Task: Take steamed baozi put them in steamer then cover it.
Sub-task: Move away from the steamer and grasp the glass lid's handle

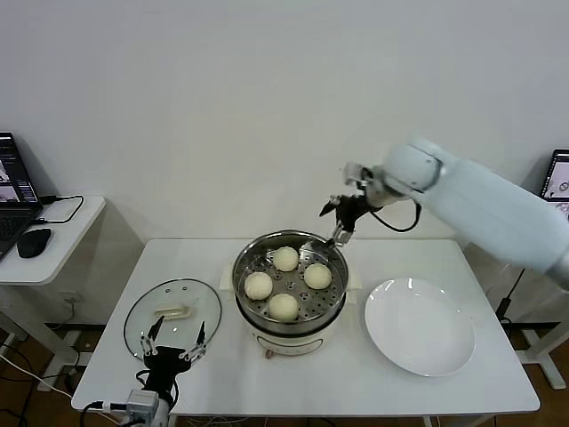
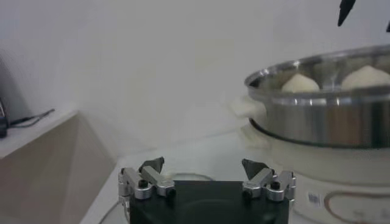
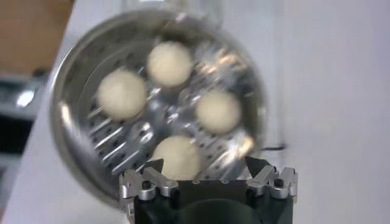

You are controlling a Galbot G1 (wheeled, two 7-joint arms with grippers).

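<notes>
Cutting off the left arm at the head view's lower edge, the frame leaves only the left gripper (image 1: 174,342) seen at the table's near left corner, its fingers spread wide and empty, poised just over the near rim of the cover (image 1: 172,315). The glass cover is laid flat on the white table (image 1: 293,378), its cream handle faintly made out through the glare; in the left wrist view only a thin arc of it is caught beyond the fingertips (image 2: 152,164).

At mid-table the steamer (image 1: 289,283) is shown uncovered on its cream base, with all four steamed baozi (image 1: 285,258) set apart on the perforated tray. The base's front is partly hidden under the pot's rim. A bare white plate (image 1: 420,326) is seen just to the right.

Farther back, the right gripper (image 1: 340,222) is held above the steamer's far rim, jaws fully parted, nothing gripped or touched. From its wrist, the buns (image 3: 171,63) are viewed blurred below.
</notes>
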